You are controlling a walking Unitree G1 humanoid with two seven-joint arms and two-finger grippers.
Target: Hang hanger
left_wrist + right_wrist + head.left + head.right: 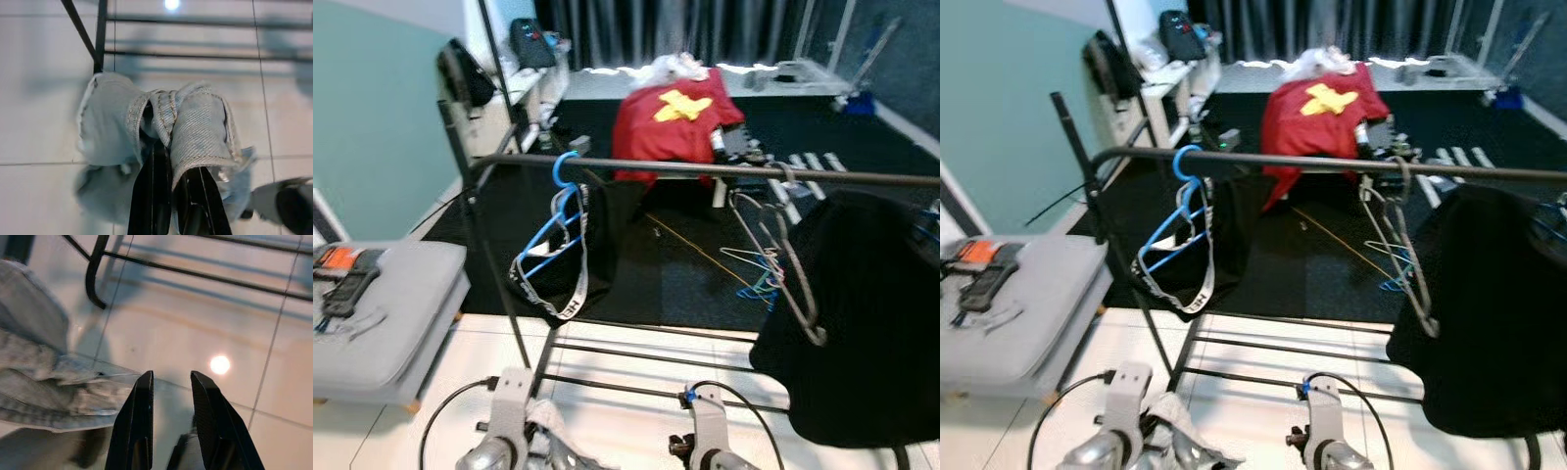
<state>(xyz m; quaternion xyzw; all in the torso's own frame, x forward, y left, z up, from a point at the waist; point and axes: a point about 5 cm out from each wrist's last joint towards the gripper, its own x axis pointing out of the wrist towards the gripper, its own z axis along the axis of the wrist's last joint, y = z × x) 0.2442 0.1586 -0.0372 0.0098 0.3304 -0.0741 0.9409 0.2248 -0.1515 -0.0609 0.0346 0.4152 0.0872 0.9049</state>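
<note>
I see the left gripper (171,196) low over the tiled floor (44,122), its fingers pinching a bunched pale denim garment (195,127). The blue hanger (560,211) hangs on the black rail (705,171), well above it. The right gripper (171,382) is spread, holding nothing.

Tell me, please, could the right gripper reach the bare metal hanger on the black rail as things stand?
Probably yes. The right gripper is open and empty, low over the white tiled floor, with nothing between it and the bare metal hanger on the black rail above.
</note>
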